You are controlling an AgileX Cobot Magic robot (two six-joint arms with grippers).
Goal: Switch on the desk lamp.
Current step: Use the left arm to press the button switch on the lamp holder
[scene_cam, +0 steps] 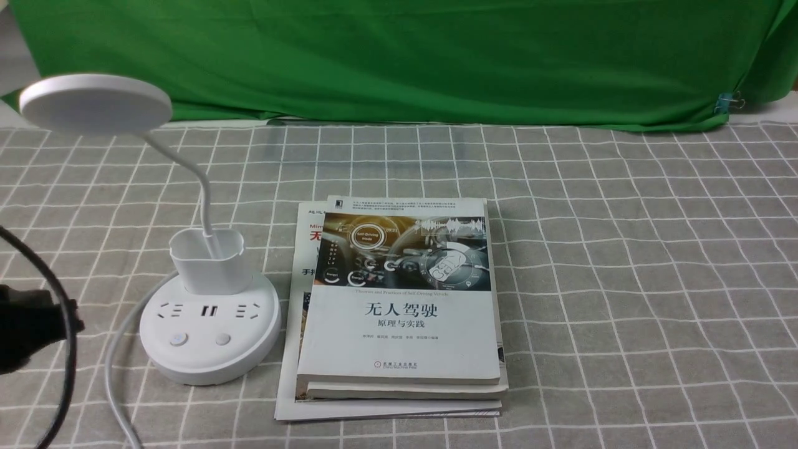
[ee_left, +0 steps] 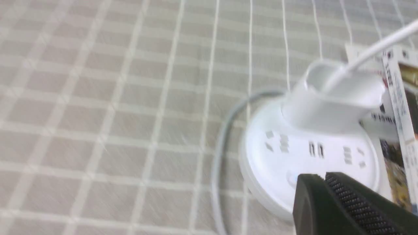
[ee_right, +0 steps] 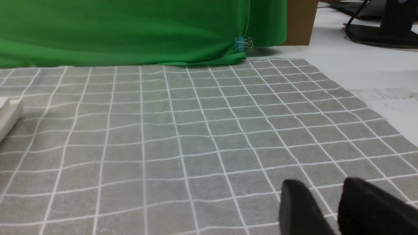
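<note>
Two end effectors, one lamp and one stack of books, logged as follows.

1. Desk lamp [scene_cam: 207, 265]: white, lower left of the front view. Its round base [scene_cam: 209, 349] sits on the grey checked cloth [scene_cam: 623, 280] covering the tabletop. Sockets run across the top of the base, with two buttons [scene_cam: 179, 339] near its front edge. A cup holder [scene_cam: 207, 274] stands upright at the back of the base. A thin neck [scene_cam: 202, 187] rises out of it and curves to the flat disc head [scene_cam: 95, 103] at upper left. A pale cord [scene_cam: 118, 355] leaves the base's left side and runs to the bottom edge.

2. Books [scene_cam: 399, 299]: stacked flat at centre frame, just beside the base on its right.

3. Left end effector [ee_left: 321, 179]: black, fingers pressed together with nothing between them. The front view shows the tips in the air, left of the base. They are not touching the lamp.

4. Right end effector [ee_right: 323, 187]: seen only in its own wrist view. Its fingers are parted and empty, with bare cloth showing between them.

5. Green backdrop [scene_cam: 399, 56]: hangs across the top of the front view, with a binder clip [scene_cam: 726, 101] at upper right.
</note>
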